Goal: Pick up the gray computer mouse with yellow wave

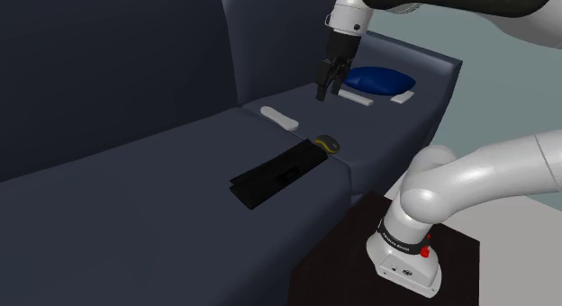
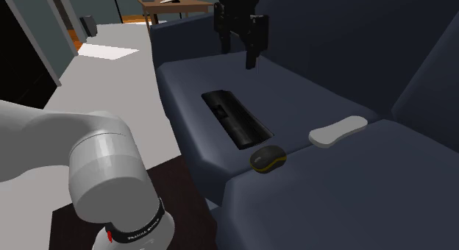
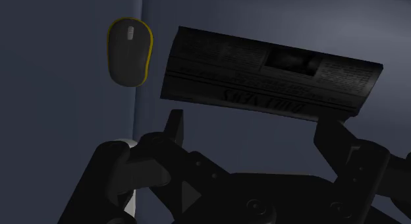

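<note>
Grey, yellow-rimmed oval mouse (image 1: 327, 143) lay below the raised black claw (image 1: 322, 90).
Fingers stood wide apart, empty; flat black printed packet (image 1: 277, 175) also beneath.

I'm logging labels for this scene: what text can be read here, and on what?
On the black folded paper: headline and fine print, upside down, too blurred to read.
On the arm's base band: white lettering, too small to read.
On the mouse: none.

Dark navy sofa (image 1: 135, 201), dark gray mouse (image 1: 327, 143) edged in yellow lying at the seam between seat cushions, flat black printed packet (image 1: 279, 174) just beside it, white oblong object (image 1: 280, 117) near, blue pad (image 1: 378, 79) farther along
</note>
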